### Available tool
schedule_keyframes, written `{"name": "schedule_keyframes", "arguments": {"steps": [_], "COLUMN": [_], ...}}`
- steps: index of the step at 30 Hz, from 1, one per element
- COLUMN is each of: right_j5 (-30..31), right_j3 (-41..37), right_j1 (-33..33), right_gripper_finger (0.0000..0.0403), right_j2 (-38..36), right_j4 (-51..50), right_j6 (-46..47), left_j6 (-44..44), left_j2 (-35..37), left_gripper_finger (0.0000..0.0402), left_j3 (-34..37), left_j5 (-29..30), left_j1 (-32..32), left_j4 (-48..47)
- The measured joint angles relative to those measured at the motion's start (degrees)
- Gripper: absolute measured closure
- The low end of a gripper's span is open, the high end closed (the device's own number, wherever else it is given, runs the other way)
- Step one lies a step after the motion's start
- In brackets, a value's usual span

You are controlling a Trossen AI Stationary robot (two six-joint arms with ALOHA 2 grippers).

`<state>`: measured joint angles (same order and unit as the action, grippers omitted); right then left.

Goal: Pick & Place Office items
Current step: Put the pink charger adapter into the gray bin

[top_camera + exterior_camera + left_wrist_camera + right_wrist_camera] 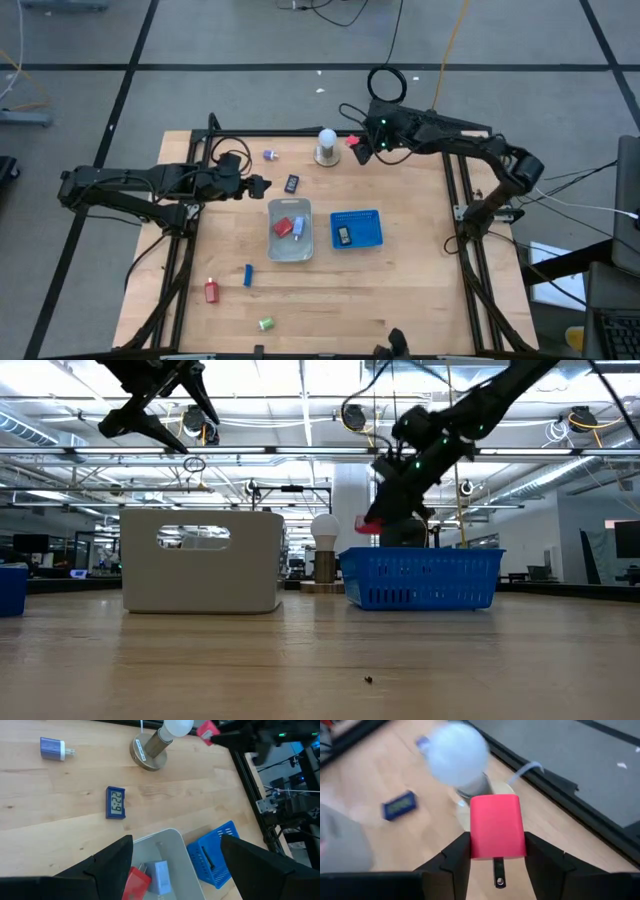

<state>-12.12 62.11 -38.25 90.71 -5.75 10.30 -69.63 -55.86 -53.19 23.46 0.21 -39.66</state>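
Your right gripper (496, 854) hangs above the worktop (400, 270) just beside the white bulb lamp (326, 145), fingers clamped on a red charger block (497, 826). Your left gripper (175, 865) hovers just off the far left corner of the grey tray (290, 245), fingers spread wide and empty. Near the lamp lies a small blue clock (115, 802) reading "6:22", with a purple plug (53, 748) beyond it. The blue basket (357, 230), beside the tray, holds one dark item.
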Motion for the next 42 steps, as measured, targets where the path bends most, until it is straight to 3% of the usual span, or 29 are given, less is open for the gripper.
{"name": "schedule_keyframes", "arguments": {"steps": [10,18,30,42], "right_j5": [-0.13,-0.15,-0.13,-0.19], "right_j3": [-0.02,0.0,-0.02,0.04], "right_j1": [7.17,16.09,28.14,30.69], "right_gripper_finger": [0.0257,0.0257,0.0257,0.0257], "right_j2": [-10.02,-13.65,-11.22,-1.85], "right_j4": [-2.87,0.29,14.12,24.86], "right_j6": [5.36,10.05,13.28,13.26], "left_j6": [0.13,0.09,-0.37,-0.41], "left_j2": [0.0,-0.01,0.0,-0.01], "left_gripper_finger": [0.0096,0.0096,0.0096,0.0096], "left_j3": [0.0,0.0,0.0,0.0], "left_j5": [-0.96,-1.74,-3.04,-2.0], "left_j1": [0.0,0.01,0.0,0.26], "left_j4": [0.07,0.07,0.08,1.16]}}
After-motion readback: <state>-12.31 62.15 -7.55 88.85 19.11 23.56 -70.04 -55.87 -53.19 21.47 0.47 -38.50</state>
